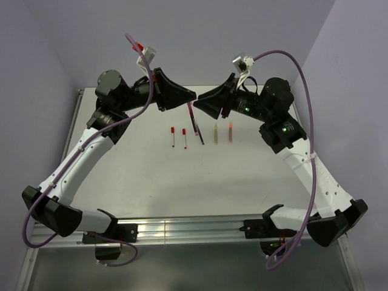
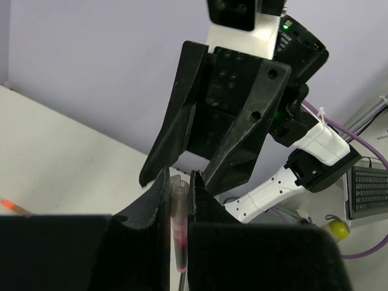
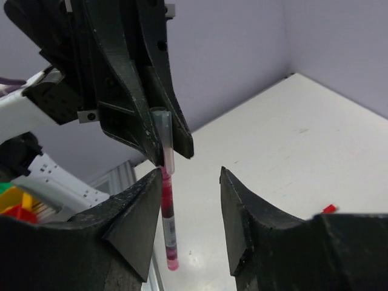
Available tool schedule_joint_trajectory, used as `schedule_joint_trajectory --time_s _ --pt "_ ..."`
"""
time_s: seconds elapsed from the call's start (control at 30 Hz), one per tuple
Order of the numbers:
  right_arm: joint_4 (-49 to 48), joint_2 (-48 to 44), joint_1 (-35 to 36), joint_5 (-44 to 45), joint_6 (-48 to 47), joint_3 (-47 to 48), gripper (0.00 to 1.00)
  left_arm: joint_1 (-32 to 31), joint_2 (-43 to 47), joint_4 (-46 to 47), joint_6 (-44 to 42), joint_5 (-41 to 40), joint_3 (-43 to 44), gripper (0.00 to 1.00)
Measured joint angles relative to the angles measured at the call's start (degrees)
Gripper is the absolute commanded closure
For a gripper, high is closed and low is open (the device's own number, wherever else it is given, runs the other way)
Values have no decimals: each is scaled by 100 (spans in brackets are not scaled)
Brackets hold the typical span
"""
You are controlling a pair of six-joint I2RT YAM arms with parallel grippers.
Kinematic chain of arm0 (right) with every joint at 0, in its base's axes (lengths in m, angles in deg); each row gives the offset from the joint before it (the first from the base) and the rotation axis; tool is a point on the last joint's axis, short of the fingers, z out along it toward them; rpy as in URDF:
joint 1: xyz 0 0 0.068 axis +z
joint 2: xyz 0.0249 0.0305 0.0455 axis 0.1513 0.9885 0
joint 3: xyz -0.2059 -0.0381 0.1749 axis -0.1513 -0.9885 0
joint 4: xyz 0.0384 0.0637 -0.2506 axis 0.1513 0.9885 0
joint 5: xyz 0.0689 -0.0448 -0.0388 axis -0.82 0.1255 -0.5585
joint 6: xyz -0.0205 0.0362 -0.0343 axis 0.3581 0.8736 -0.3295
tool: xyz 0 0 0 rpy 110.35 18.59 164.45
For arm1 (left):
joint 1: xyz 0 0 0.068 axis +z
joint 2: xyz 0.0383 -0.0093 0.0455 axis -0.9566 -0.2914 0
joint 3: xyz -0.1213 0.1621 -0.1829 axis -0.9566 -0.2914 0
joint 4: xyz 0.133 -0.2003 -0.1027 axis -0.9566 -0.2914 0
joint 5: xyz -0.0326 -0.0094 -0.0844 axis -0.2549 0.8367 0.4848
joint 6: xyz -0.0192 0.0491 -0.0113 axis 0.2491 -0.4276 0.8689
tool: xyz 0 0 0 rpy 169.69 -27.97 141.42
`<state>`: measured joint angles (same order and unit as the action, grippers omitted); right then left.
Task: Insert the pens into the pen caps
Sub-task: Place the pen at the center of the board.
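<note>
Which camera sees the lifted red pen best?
The right wrist view: the red pen shows nearly full length. The left wrist view shows only a strip; the top view, most of its length.

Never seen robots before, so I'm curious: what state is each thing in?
Left gripper: shut on the red pen.
Right gripper: open, holding nothing.
Red pen: hanging roughly upright in the air.
Clear cap: sitting on the red pen's top end.
Yellow pen: lying loose on the table.
Orange pen: lying loose on the table.
</note>
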<state>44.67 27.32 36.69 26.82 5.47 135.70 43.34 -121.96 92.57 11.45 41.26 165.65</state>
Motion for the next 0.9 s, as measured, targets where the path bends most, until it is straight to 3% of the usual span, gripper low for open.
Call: schedule_joint_trajectory --time_s 0.43,0.9 --pt "562 -557 -81 1504 -269 -354 39 1049 -715 -2037 -409 -881 1165 100" --pt "1196 -400 -87 2428 -496 -350 37 1300 -3609 -4736 -1515 -3598 1878 100"
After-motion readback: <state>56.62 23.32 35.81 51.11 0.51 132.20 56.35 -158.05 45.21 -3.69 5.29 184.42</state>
